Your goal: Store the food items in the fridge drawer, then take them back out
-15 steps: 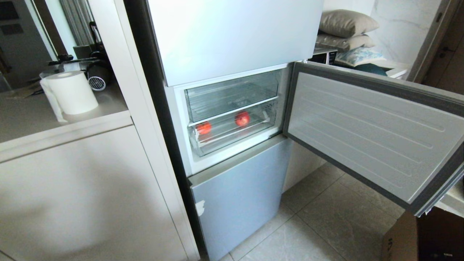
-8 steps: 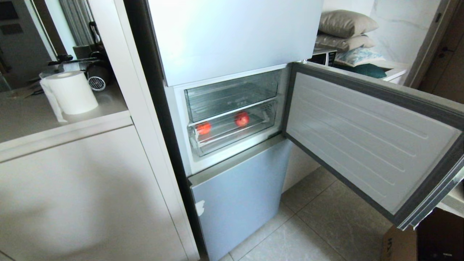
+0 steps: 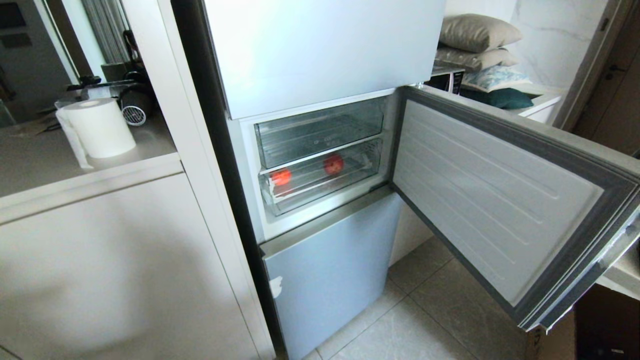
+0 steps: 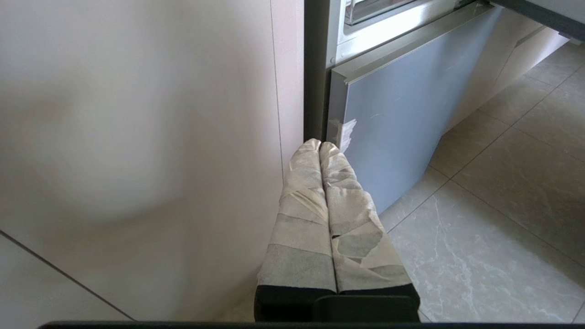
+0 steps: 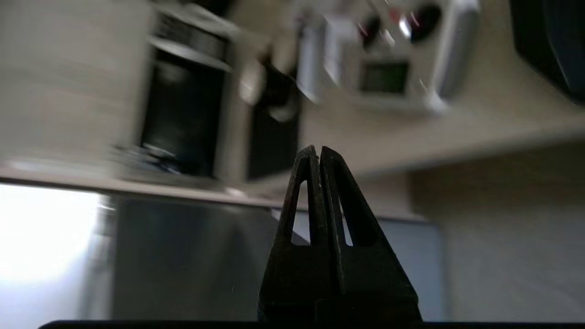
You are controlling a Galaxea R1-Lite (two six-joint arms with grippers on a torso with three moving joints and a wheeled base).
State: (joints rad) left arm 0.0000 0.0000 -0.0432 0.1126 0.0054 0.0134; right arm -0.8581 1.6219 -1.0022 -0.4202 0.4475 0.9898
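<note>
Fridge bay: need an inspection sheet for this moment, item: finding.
Surface: grey tile floor; counter to the left of the fridge.
Job's things: two food items, red and orange-red, lie apart in the shallow drawer, which is pushed in; taller drawer above looks empty.
Door: middle fridge door stands open to the right.
Clutter: paper roll and dark appliances on the counter; pillows behind the door.
Grippers: left gripper shut, low by the bottom fridge door; right gripper shut, empty, outside the head view.
Cables: nothing seen.
Surroundings: cardboard box on the floor at right.
</note>
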